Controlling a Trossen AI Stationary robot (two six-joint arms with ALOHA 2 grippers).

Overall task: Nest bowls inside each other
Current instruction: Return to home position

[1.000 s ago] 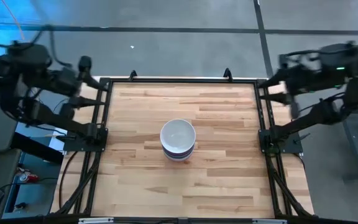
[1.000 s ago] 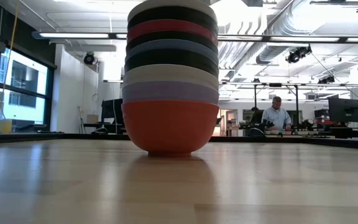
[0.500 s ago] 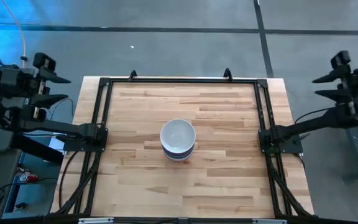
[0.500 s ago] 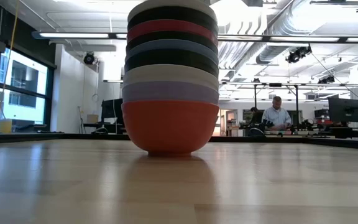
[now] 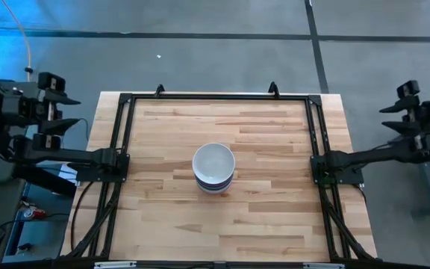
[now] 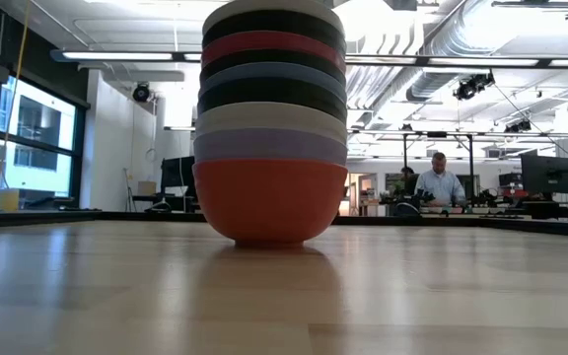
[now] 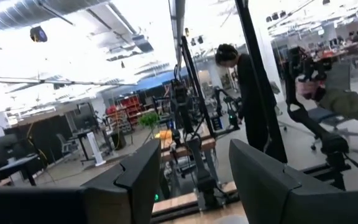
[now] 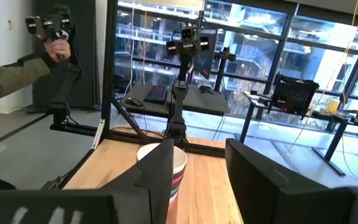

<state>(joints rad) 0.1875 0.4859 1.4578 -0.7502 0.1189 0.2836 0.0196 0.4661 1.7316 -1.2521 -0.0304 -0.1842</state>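
Your left end effector (image 5: 60,110) now hangs off the left side of the tabletop (image 5: 275,224), fingers spread and holding nothing; its wrist view shows open air between the two dark fingers. Your right end effector (image 5: 396,118) mirrors it off the right side, also spread and empty. A second ago both were up against the far corners of the black frame (image 5: 215,97). Half a second ago they had swung clear of the wood, and since then they have only drifted a little further out. That looks like the pull-back to rest nearly finished rather than a reach for anything. Between the arms, the stack of bowls (image 6: 272,128) sits near the middle of the tabletop, well apart from both arms, and has not shifted across these moments. From above you see mostly the white bowl (image 5: 213,161) on top. From table height the rims show in bands down to the red bowl (image 6: 269,202) at the bottom, which rests flat with the column upright. No loose bowl lies anywhere on the wood, so by my reading the nesting is done and only parking the arms remains.
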